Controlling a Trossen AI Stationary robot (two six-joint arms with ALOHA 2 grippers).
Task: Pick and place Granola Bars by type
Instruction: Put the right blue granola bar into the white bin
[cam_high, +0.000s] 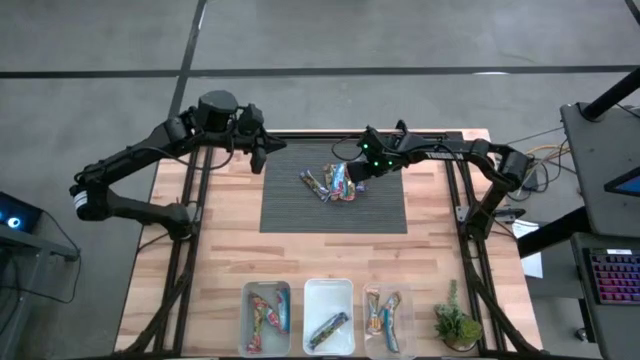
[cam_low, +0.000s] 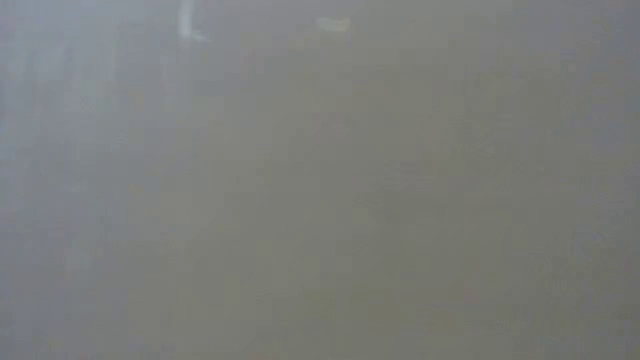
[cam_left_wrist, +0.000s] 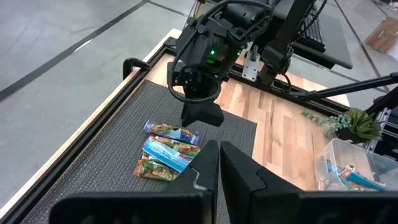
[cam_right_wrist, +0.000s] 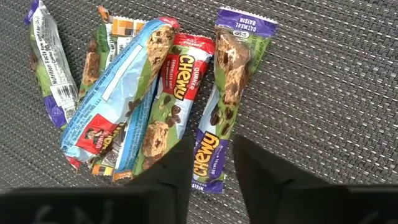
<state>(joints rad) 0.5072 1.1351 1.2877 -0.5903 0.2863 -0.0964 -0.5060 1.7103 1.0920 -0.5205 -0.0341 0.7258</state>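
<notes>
Right arm closes in on a purple Chewy bar as sorting goes on

From above, the right gripper (cam_high: 362, 172) hangs over the granola bars (cam_high: 333, 184) heaped on the dark mat (cam_high: 300, 215); the left gripper (cam_high: 258, 155), fingers clenched, waits at the mat's far corner, with two clear bins (cam_high: 328, 290) and a white one between them along the worktop's near edge. The low view shows only haze. Right wrist: the half-closed fingers (cam_right_wrist: 180, 171) straddle the end of a purple bar (cam_right_wrist: 225, 93) reading "Chewy" and "Oatmeal Raisin", its long axis running straight away from them; not yet clearly pinched.

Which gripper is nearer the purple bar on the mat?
Right. The right gripper is down over the purple bar, jaws straddling its end. The left gripper hangs at the mat's far left corner, well away.
</notes>
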